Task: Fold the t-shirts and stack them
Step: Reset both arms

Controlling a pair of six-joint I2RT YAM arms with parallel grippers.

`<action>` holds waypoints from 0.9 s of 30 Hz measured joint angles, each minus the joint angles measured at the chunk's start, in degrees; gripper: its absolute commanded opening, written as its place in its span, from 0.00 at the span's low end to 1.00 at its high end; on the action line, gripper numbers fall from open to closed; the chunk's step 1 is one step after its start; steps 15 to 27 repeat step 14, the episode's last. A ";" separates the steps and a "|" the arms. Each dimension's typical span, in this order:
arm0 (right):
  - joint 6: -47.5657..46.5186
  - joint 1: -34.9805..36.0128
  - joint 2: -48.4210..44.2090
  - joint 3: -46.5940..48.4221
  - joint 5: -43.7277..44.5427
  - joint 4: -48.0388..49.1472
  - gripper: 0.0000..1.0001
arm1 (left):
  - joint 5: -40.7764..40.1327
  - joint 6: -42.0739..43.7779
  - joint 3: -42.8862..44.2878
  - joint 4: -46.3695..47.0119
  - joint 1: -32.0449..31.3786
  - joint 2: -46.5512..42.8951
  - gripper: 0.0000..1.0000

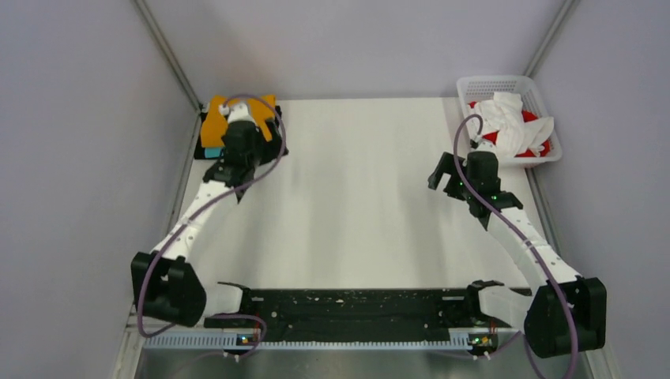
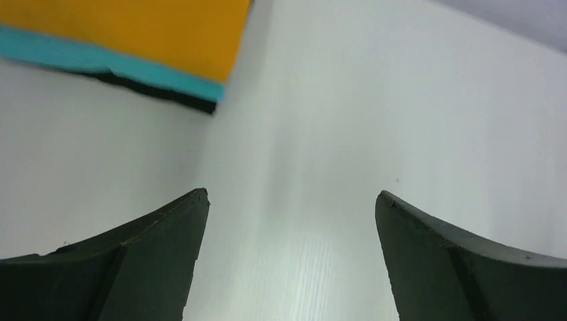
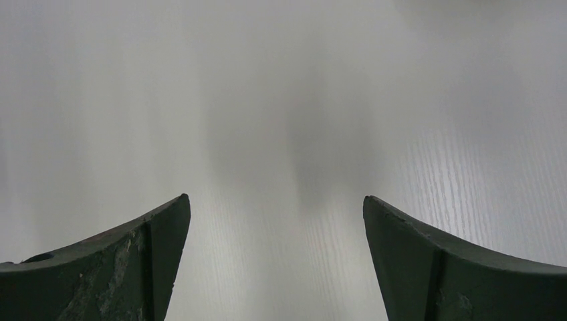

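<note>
The orange-yellow, teal and black t-shirts (image 1: 212, 130) lie stacked at the surface's (image 1: 355, 197) 11 o'clock corner, left fingers (image 2: 160, 254) apart over their near edge, right fingers (image 3: 134, 261) apart above open surface at 3 o'clock.

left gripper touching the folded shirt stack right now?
Apart. Left wrist view: the left gripper is open over the table, with a bare strip of table between it and the near corner of the shirt stack.

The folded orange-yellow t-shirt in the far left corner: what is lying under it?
Under the orange-yellow t-shirt lies a teal t-shirt, then a black t-shirt at the bottom. Only their edges show; the rest is covered.
</note>
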 measured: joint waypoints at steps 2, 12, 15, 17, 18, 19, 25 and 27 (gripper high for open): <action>0.76 0.00 -2.32 -2.75 1.05 0.66 0.99 | 0.59 -1.90 -8.81 3.39 -3.61 -4.72 0.99; 4.15 0.00 -10.43 -12.63 4.85 2.69 0.99 | -1.92 -12.09 -30.47 2.80 -9.07 -13.92 0.99; 4.46 0.00 -11.45 -13.44 4.81 2.99 0.99 | -2.05 -13.35 -30.56 2.95 -9.51 -14.38 0.99; 4.46 0.00 -11.45 -13.44 4.81 2.99 0.99 | -2.05 -13.35 -30.56 2.95 -9.51 -14.38 0.99; 4.46 0.00 -11.45 -13.44 4.81 2.99 0.99 | -2.05 -13.35 -30.56 2.95 -9.51 -14.38 0.99; 4.46 0.00 -11.45 -13.44 4.81 2.99 0.99 | -2.05 -13.35 -30.56 2.95 -9.51 -14.38 0.99; 4.46 0.00 -11.45 -13.44 4.81 2.99 0.99 | -2.05 -13.35 -30.56 2.95 -9.51 -14.38 0.99; 4.46 0.00 -11.45 -13.44 4.81 2.99 0.99 | -2.05 -13.35 -30.56 2.95 -9.51 -14.38 0.99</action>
